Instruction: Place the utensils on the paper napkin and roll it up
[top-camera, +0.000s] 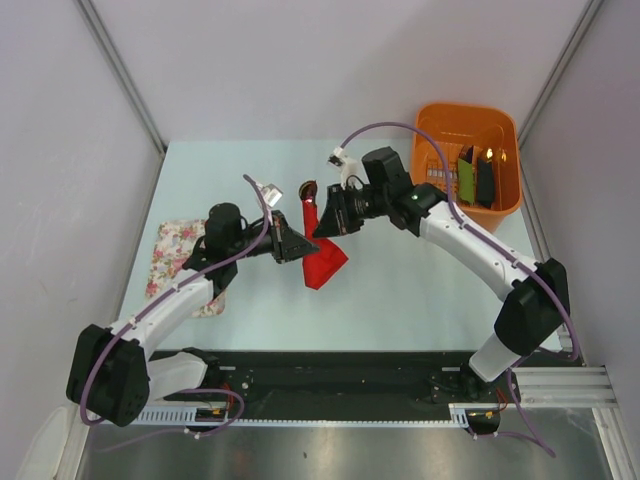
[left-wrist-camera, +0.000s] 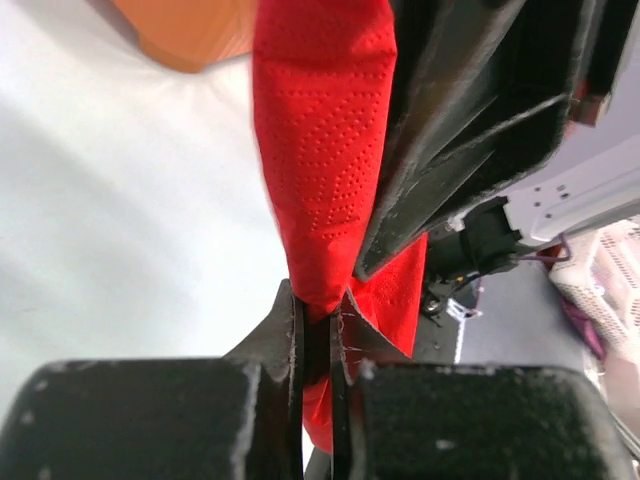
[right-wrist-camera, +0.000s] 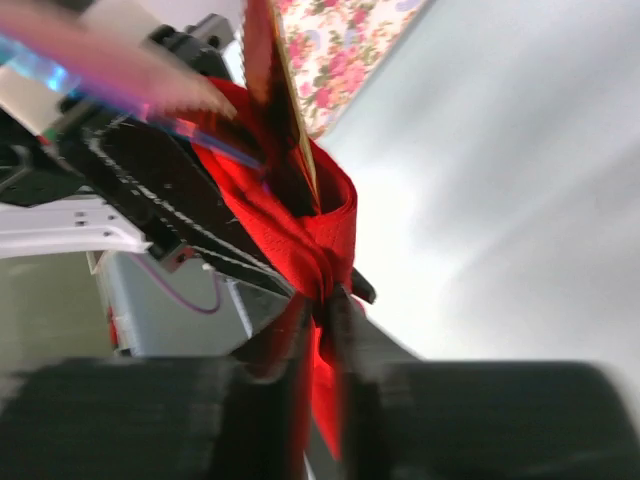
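My two claws meet over the middle of the table (top-camera: 400, 290). Both of them hold the paper napkin (top-camera: 324, 264).

My left claw (top-camera: 303, 245) is pressed together on the red paper. In my left wrist view, the two fingers (left-wrist-camera: 282, 332) squeeze a thin edge of the napkin between them. The paper goes up from there like a rumpled tube.

My right claw (top-camera: 326, 222) pinches the same napkin from the other side. My right wrist view is blurry, but I can see the red paper bunched tight between those fingers too. The two claws are very close, almost nose to nose.

The napkin is not flat. It is long and crumpled, partly rolled, with a wider corner pointing down toward my bases. I cannot tell if that corner touches the table.

The utensils (top-camera: 308, 190) are tucked inside the red paper. The round dark spoon bowl pokes out at the far end of the roll. In my right wrist view, a thin handle (right-wrist-camera: 272, 100) with a yellowish edge sticks up out of the paper. It is too blurry to say more.

A flowery cloth (top-camera: 178, 250) lies on the table on the left, partly under my left arm. An orange basket (top-camera: 440, 122) sits at the far right corner, well apart from the napkin. A green thing (top-camera: 466, 178) and a black thing (top-camera: 486, 182) are inside it.
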